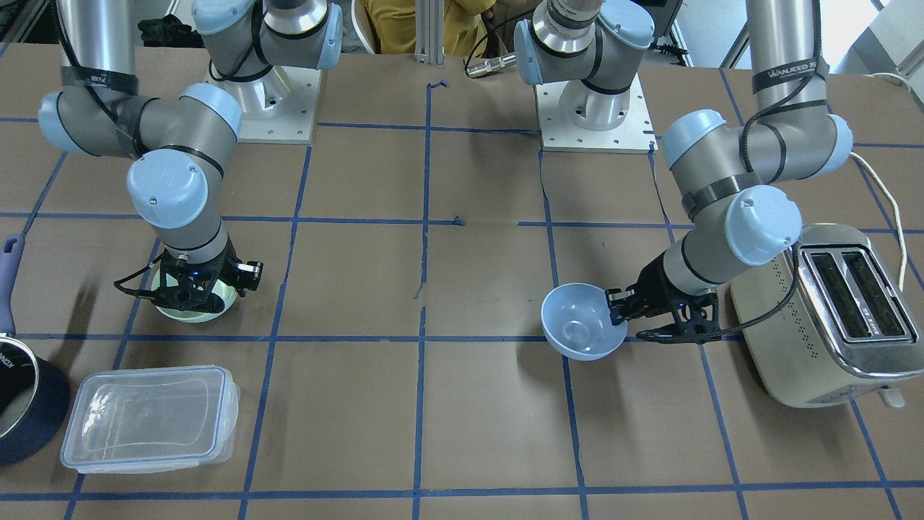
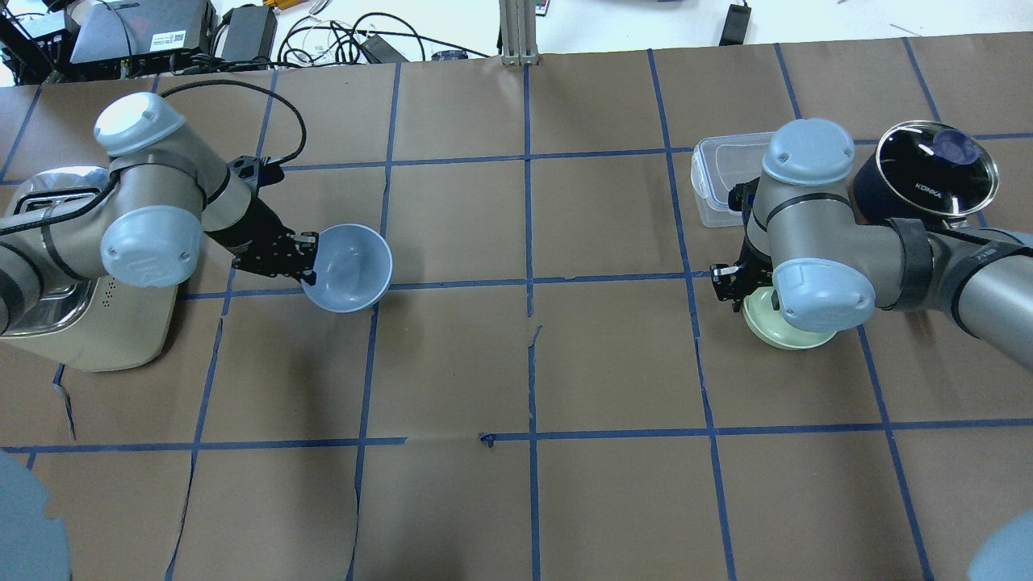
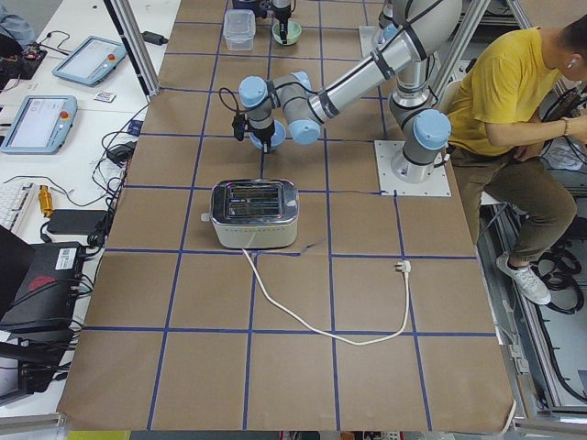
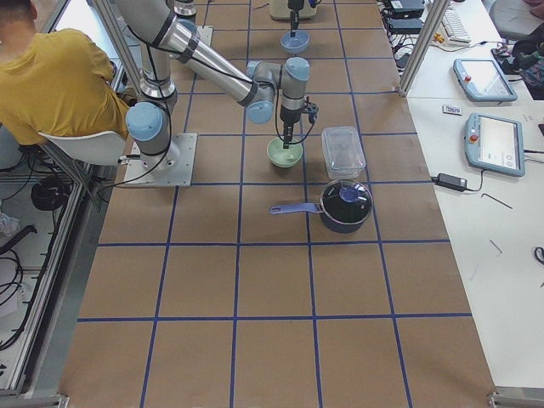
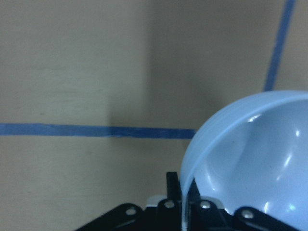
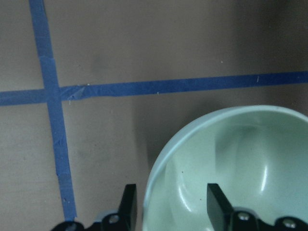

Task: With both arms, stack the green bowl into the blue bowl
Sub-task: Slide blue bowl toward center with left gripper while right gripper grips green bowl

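My left gripper (image 1: 619, 306) is shut on the rim of the pale blue bowl (image 1: 582, 322) and holds it tilted above the table; the pinch shows in the left wrist view (image 5: 185, 195), and the bowl shows from overhead (image 2: 349, 268). The mint-green bowl (image 1: 193, 309) sits upright on the table under my right wrist and shows partly from overhead (image 2: 784, 331). In the right wrist view my right gripper (image 6: 171, 207) is open and straddles the green bowl's (image 6: 231, 163) rim. One finger is outside the rim and one is inside.
A silver toaster (image 1: 830, 318) stands close beside my left arm. A clear plastic container (image 1: 148, 415) and a navy pot (image 1: 22, 404) lie near the green bowl. A person in yellow (image 3: 514, 101) sits behind the robot bases.
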You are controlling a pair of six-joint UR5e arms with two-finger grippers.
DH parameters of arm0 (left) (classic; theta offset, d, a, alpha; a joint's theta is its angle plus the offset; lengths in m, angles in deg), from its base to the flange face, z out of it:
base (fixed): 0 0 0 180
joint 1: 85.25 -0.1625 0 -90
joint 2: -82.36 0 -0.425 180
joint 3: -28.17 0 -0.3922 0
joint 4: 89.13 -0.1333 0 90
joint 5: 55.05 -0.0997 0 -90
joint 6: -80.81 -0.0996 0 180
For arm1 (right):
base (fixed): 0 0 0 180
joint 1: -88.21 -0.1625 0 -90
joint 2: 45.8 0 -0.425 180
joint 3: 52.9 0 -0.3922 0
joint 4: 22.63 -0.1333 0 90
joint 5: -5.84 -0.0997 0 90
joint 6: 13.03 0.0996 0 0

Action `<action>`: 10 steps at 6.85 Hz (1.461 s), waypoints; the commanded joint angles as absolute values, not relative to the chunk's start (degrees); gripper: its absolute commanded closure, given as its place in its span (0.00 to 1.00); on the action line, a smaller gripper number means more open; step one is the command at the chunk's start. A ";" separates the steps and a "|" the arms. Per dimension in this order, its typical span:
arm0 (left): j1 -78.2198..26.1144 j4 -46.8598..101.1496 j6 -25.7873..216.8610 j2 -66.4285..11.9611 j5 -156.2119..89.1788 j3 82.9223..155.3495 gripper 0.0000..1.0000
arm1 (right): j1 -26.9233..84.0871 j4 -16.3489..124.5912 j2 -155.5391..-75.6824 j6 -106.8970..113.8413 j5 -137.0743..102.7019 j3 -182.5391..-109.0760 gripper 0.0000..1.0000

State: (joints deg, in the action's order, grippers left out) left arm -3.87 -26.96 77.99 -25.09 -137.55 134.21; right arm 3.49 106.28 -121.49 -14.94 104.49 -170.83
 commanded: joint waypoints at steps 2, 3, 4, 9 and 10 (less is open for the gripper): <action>10.54 -27.43 99.24 -29.07 -136.97 127.84 1.00 | 3.49 105.87 -122.61 -14.09 110.64 -170.15 1.00; 10.81 -27.52 99.70 -30.48 -135.22 127.66 1.00 | 3.40 105.35 -124.19 -14.17 113.04 -169.28 1.00; 11.16 -29.96 102.40 -31.97 -129.64 126.70 1.00 | 3.31 103.95 -125.51 -14.35 113.06 -167.79 1.00; 16.44 -30.34 105.51 -36.11 -129.05 125.29 0.52 | 2.08 78.15 -126.40 -7.35 108.16 -150.75 1.00; 16.35 -30.42 105.16 -35.33 -129.23 124.76 0.41 | 1.91 76.53 -125.96 -6.19 107.97 -150.20 1.00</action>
